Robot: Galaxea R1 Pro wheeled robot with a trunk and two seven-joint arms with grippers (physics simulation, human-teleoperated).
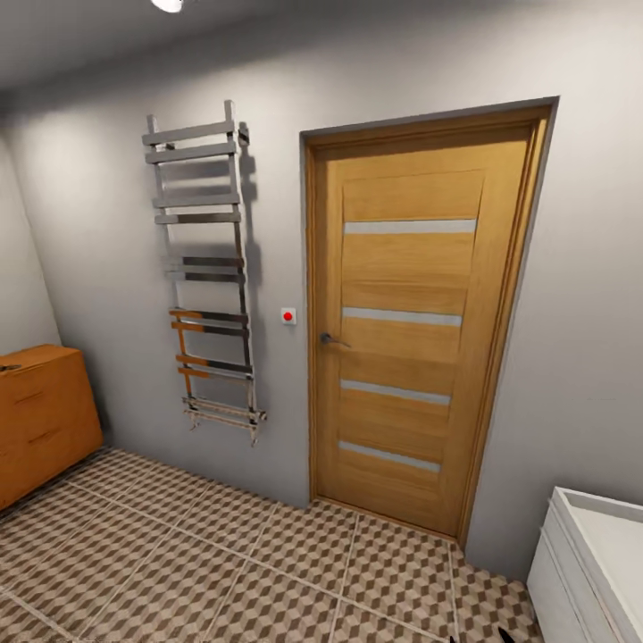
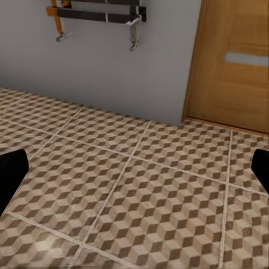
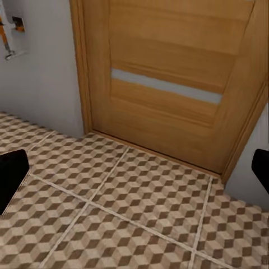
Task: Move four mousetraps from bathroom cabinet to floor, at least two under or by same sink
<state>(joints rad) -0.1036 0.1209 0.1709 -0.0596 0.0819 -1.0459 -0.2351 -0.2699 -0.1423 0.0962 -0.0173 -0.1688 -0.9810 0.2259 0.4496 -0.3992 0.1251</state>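
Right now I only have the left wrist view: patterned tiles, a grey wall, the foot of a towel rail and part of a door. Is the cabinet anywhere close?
Observer: Yes. In the head view the cabinet stands at the far left, against the side wall, left of the towel rail, with its drawer fronts looking shut.
Operator: And what is on the other side of the door?
Observer: A white fixture with a raised rim sits in the head view's lower right corner, to the right of the door. Too little of it shows to say whether it is the sink.
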